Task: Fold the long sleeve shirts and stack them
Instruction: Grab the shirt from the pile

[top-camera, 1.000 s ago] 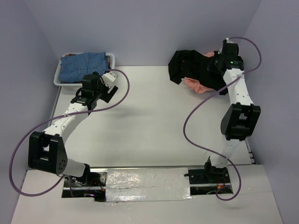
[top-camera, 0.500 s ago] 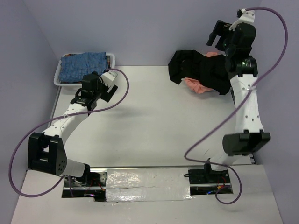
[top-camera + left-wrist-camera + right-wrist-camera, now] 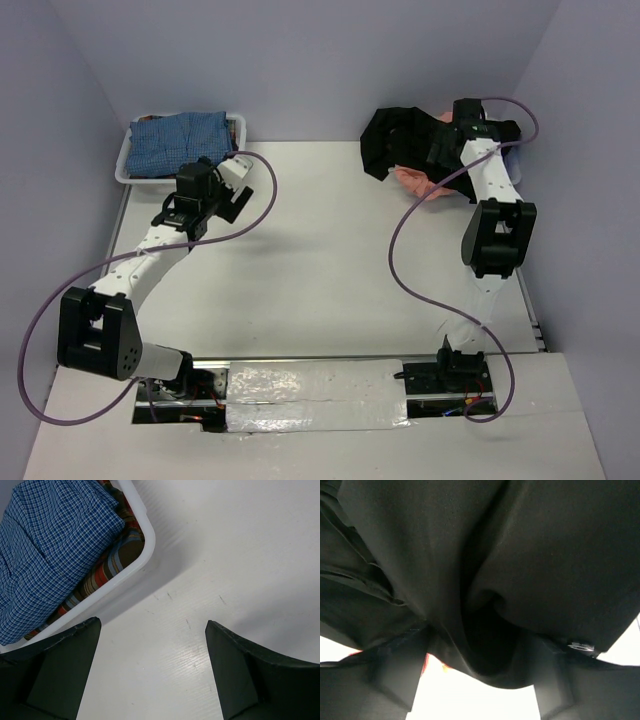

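Note:
A large black long sleeve shirt (image 3: pixel 400 140) lies crumpled at the table's far right, on top of a salmon-pink one (image 3: pixel 412 180). My right gripper (image 3: pixel 443 148) is pressed down into the black heap. In the right wrist view black cloth (image 3: pixel 470 555) fills the frame. The gripper (image 3: pixel 480 640) stands open, and a fold of that cloth bulges between its wide-spread jaws. A folded blue-checked shirt (image 3: pixel 175 140) lies in the bin at the far left. My left gripper (image 3: pixel 228 190) hovers just in front of that bin, open (image 3: pixel 152 622) over bare table and holding nothing.
The white plastic bin (image 3: pixel 145 535) holds the blue-checked shirt (image 3: pixel 50 540) over a striped cloth (image 3: pixel 107 570). Walls close in behind and on both sides. Purple cables loop from both arms over the white table (image 3: pixel 320 260).
The right gripper, shut a second ago in the black shirt, opened and rose high, then came back down into the black cloth. The left arm has barely moved.

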Controlling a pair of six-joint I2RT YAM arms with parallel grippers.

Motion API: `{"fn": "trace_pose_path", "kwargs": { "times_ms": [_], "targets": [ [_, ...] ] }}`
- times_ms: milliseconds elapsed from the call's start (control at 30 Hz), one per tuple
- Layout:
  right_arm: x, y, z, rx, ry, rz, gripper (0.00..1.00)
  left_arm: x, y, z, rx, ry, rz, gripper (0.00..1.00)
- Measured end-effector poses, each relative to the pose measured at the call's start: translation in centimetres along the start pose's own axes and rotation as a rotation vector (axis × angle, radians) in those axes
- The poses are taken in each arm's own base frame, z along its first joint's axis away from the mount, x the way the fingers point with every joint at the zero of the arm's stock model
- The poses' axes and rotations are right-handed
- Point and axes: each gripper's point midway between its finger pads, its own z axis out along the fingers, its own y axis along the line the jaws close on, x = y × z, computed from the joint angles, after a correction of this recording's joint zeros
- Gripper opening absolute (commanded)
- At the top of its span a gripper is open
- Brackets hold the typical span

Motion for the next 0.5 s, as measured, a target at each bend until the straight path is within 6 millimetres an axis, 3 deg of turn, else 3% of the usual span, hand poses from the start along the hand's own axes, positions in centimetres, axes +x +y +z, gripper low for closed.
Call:
{"fn": "trace_pose_path", "kwargs": {
  "times_ms": [33, 100, 167, 267, 367, 500],
  "targets": [
    [0.0, 0.0, 0.1, -0.004, 0.003, 0.0, 0.45, 0.2, -0.1, 0.0, 0.0, 0.005, 0.0, 0.99],
    [0.0, 0.0, 0.2, -0.011, 0.005, 0.001, 0.14, 0.4, -0.1, 0.0, -0.001, 0.011, 0.002, 0.99],
    [-0.2, 0.0, 0.1, -0.011, -0.004, 0.008, 0.01, 0.5, -0.1, 0.0, 0.0, 0.013, 0.003, 0.99],
    [-0.6, -0.4, -0.5, 0.001, -0.031, 0.006, 0.0, 0.6, -0.1, 0.0, -0.001, 0.016, 0.003, 0.99],
    [-2.0, -0.9, -2.8, 0.02, -0.091, -0.023, 0.0, 0.9, -0.3, 0.0, 0.001, 0.02, 0.003, 0.99],
    [-6.0, 0.1, -8.9, 0.012, -0.25, -0.086, 0.0, 0.9, -0.3, 0.0, 0.001, 0.021, 0.0, 0.99]
  ]
}}
